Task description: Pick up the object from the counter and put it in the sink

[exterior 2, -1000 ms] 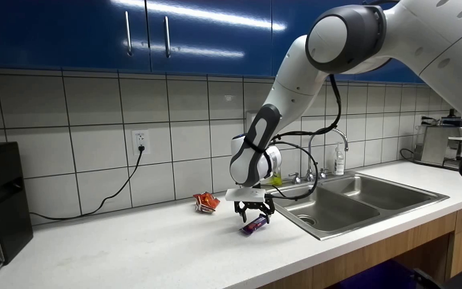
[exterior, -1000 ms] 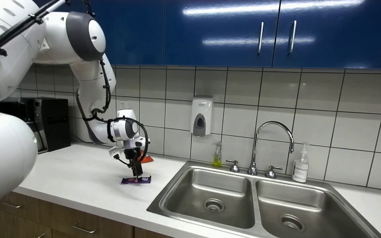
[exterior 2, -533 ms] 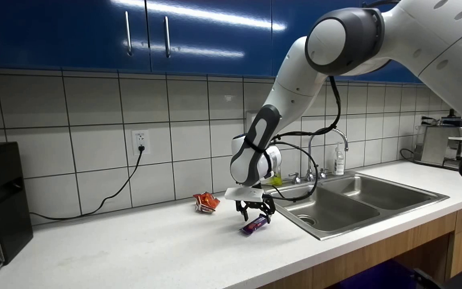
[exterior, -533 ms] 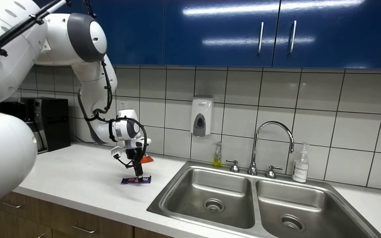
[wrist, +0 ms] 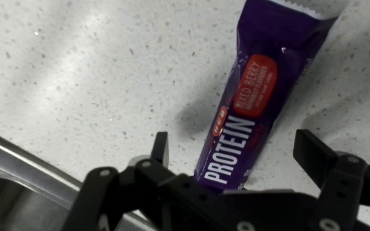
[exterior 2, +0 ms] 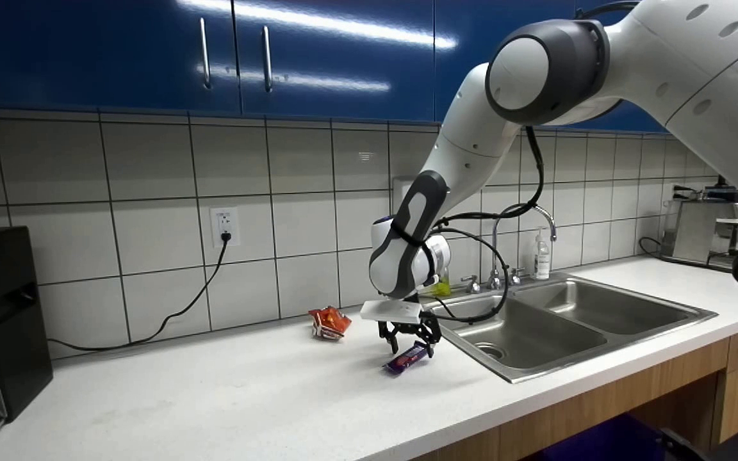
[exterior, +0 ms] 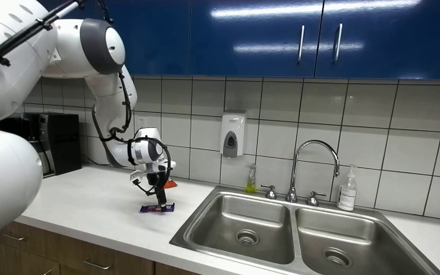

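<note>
Mixed-berry protein bar [wrist: 254,86] on the speckled white countertop [wrist: 108,80]: grasp lined up, it seems, but not yet made.
The Robotiq gripper [wrist: 233,147] holds nothing; its fingers [wrist: 313,157] stand wide apart, one on each side of the bar. The next move, I'd judge, calls for closing low across the bar's width without scraping the countertop, then lifting clear. Farther along is the goal: the stainless-steel double-basin sink [exterior: 295,229], its nearer basin [exterior: 224,225] close enough for a short carry.
</note>
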Robot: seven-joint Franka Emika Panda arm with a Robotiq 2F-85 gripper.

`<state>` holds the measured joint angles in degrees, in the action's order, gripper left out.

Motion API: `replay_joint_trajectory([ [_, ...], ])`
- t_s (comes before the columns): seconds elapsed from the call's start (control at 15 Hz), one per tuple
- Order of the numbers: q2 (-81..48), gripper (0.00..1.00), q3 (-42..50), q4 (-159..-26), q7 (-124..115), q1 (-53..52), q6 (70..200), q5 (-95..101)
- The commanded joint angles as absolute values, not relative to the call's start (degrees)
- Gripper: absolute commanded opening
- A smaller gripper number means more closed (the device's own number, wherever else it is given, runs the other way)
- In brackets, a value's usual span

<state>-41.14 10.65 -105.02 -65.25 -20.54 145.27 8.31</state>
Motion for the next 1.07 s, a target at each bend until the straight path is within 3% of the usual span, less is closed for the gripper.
replay_joint_trajectory([
  [0.0, -42.06, 1.0, 10.2, -103.12, -66.24, -19.78, 143.31, 8.29],
  [0.33, -42.93, 1.0, 10.33, -102.56, -66.17, -19.79, 143.25, 8.32],
  [0.47, -42.95, 0.74, 10.41, -102.44, -66.26, -19.79, 143.26, 8.34],
  [0.93, -43.2, 0.19, 10.07, -101.36, -65.84, -19.4, 143.36, 8.08],
  [1.0, -43.33, 0.16, 10.01, -101.25, -65.78, -19.32, 143.19, 8.03],
])
